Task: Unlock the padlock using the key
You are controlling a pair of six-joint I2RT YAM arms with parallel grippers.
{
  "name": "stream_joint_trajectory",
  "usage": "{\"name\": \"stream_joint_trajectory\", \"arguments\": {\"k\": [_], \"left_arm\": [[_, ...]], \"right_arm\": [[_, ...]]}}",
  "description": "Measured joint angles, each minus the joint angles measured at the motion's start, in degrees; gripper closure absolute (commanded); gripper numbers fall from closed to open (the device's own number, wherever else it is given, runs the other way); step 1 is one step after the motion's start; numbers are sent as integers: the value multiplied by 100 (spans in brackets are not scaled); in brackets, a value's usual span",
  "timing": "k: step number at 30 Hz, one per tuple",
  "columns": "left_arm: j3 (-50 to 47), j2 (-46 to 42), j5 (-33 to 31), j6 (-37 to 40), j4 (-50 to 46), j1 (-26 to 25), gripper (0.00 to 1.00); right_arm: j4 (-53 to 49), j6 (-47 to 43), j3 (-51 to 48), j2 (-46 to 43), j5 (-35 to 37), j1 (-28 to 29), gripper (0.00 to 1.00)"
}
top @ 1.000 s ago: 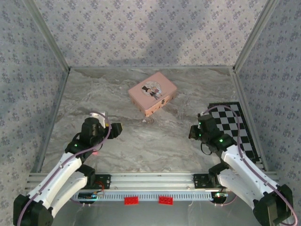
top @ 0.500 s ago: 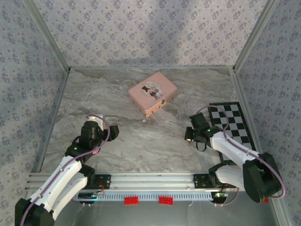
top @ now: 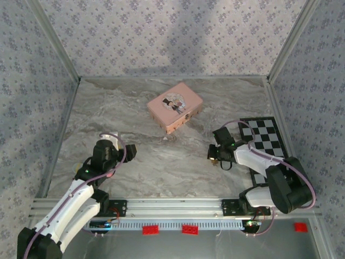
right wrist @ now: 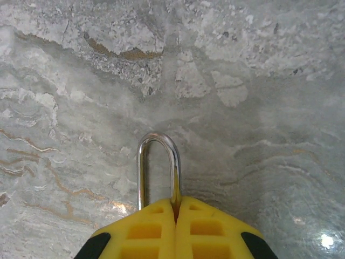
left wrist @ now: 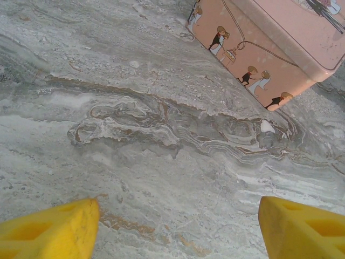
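The padlock's silver shackle [right wrist: 158, 162] sticks out past my right gripper [right wrist: 176, 202], whose yellow fingers are shut on it; one leg of the shackle runs into the seam between them. The padlock's body is hidden under the fingers. In the top view the right gripper [top: 214, 156] sits low over the marble table, right of centre. My left gripper [top: 130, 151] hovers at the left, open, with bare marble between its yellow fingertips [left wrist: 54, 229]. I cannot make out the key. A tiny pale speck [top: 164, 138] lies in front of the box, too small to identify.
A pink picture-lidded box [top: 175, 106] stands at the back centre, and its corner [left wrist: 269, 48] shows in the left wrist view. A black-and-white checkered mat [top: 268, 138] lies at the right. Patterned walls close in three sides of the table.
The right arm has folded and swung its gripper leftward and lower over the table, still shut. The left gripper has drawn back slightly toward its base.
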Motion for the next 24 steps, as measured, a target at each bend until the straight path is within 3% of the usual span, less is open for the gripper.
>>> {"name": "stream_joint_trajectory", "arguments": {"k": [12,15,17,19,24], "left_arm": [[-7,107,-105,2,48,0,22],[-7,118,-199,33,39,0,17],[-7,114,-345,44,39,0,13],[-7,114,-562,98,37,0,0],[-4,101,-1408,85,74,0,0]], "right_arm": [[-131,-127,9,-448,-9,17,64],[-382,-229,131,-761,111,20,60],[-546,-317,273,-979,232,22,57],[-671,-452,457,-1239,382,20,53],[-691,-944,763,-1670,730,-63,45]]}}
